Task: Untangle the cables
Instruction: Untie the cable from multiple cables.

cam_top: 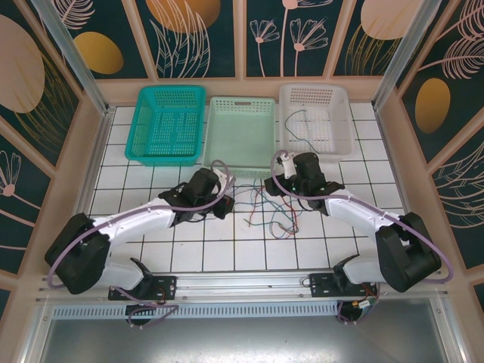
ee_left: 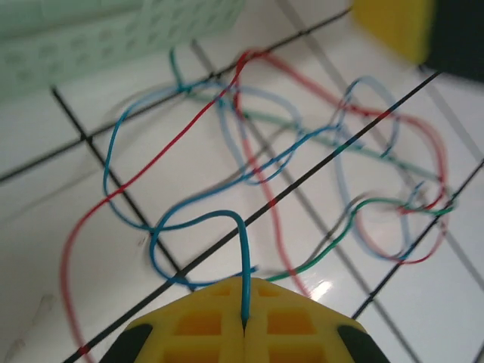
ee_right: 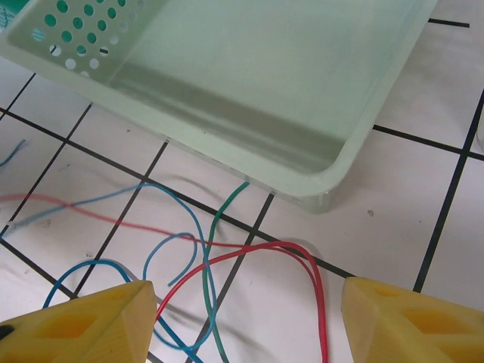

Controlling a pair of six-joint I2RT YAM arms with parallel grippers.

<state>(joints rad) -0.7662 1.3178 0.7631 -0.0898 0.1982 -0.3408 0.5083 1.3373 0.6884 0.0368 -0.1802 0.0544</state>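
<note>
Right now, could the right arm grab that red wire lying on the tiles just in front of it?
Probably yes. The right tool is open, and the red wire loops on the tile between its fingers. A green wire crosses it and may get pinched too; the tray sits farther off.

Left claw (ee_left: 244,324) pinched shut on a blue cable (ee_left: 243,249).
The blue cable rises from between the yellow fingertips, loops left and joins the tangled cables (ee_left: 302,151), among them a red cable (ee_left: 174,147) and a green cable (ee_left: 333,242), on the white tiled tabletop (ee_left: 68,189). A blurred pale green basket (ee_left: 91,30) sits top left.
</note>
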